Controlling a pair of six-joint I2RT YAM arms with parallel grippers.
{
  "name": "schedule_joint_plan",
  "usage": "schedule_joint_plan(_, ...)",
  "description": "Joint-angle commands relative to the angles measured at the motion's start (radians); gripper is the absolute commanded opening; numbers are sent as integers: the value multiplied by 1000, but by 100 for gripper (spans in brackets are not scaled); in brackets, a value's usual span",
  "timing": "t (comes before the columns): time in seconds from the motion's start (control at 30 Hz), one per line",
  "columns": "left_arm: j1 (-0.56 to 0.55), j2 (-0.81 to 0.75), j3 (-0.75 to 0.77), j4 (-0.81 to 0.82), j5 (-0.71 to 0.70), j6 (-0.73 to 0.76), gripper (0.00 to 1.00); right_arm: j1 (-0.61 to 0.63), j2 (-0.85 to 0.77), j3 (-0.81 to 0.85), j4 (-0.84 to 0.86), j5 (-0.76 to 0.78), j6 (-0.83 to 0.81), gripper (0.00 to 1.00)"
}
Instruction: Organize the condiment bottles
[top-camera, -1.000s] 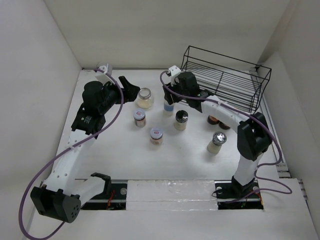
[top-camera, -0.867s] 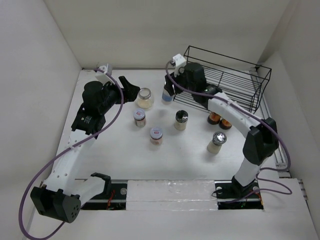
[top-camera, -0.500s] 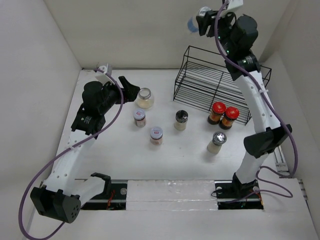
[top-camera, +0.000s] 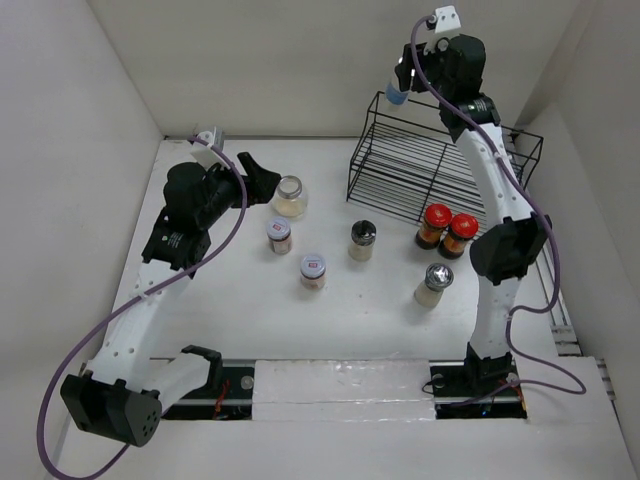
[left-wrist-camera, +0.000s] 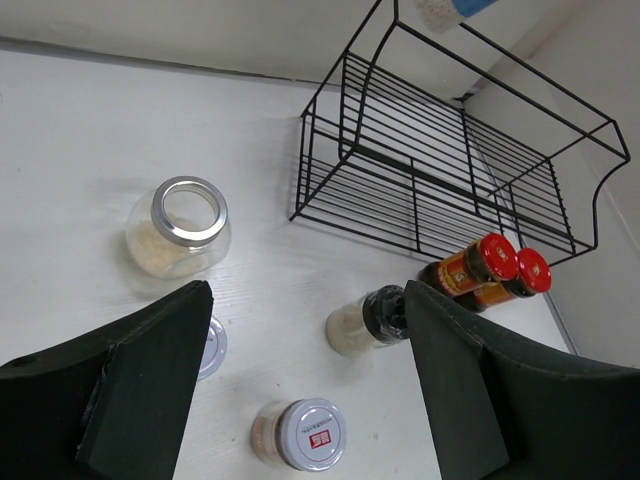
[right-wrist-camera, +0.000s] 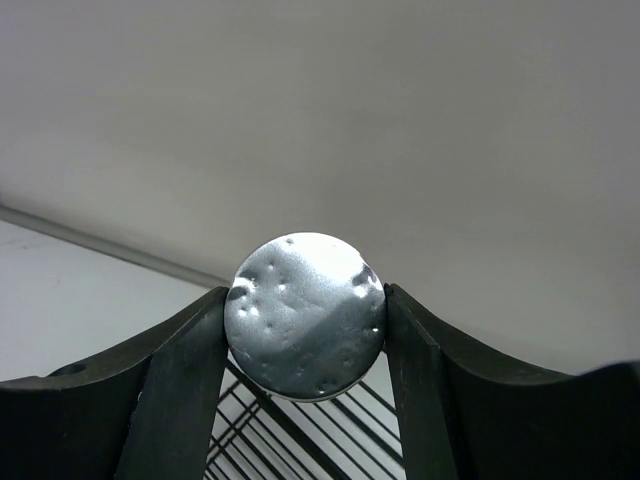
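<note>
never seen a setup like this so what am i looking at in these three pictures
Two robot arms are bolted to a white table. One picture looks down from above; the other two come from a camera on each wrist. The left tool is open and empty, near a wide jar. The right tool, raised over the black wire rack, is shut on a blue-labelled jar. Four smaller jars and two red-capped bottles stand on the table.

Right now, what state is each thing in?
Right gripper: shut on the blue-labelled jar.
Blue-labelled jar: held aloft near the wire rack.
Left gripper: open, holding nothing.
Wide jar: upright, apparently lidless.
Red-capped bottles: capped, upright, side by side.
Four small jars: lidded, upright.
</note>
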Motion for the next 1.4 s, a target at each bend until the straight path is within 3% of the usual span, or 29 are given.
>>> schedule_joint_plan(0.0,5,-21,-1,55,27,-8,74,-5,-70,54,103,-27,2,54)
schedule_joint_plan(0.2,5,-30,-1,64,27,-8,74,-5,-70,-10,92,-27,2,54)
schedule_joint_plan(0.97,5,-21,-11,65,27,-8,74,-16,111,49,23,-62,30,61)
schedule_joint_plan(1.07,5,-21,-11,65,27,-8,74,-16,124,62,14,-62,30,67)
schedule_joint_plan(1.13,5,-21,-11,65,27,-8,74,-16,124,62,14,-50,30,82)
schedule_joint_plan(1.23,5,-21,-11,65,18,-8,74,-7,113,71,32,-50,39,95)
schedule_joint_plan(1.37,5,-21,-11,65,18,-8,74,-7,72,71,43,-24,39,98)
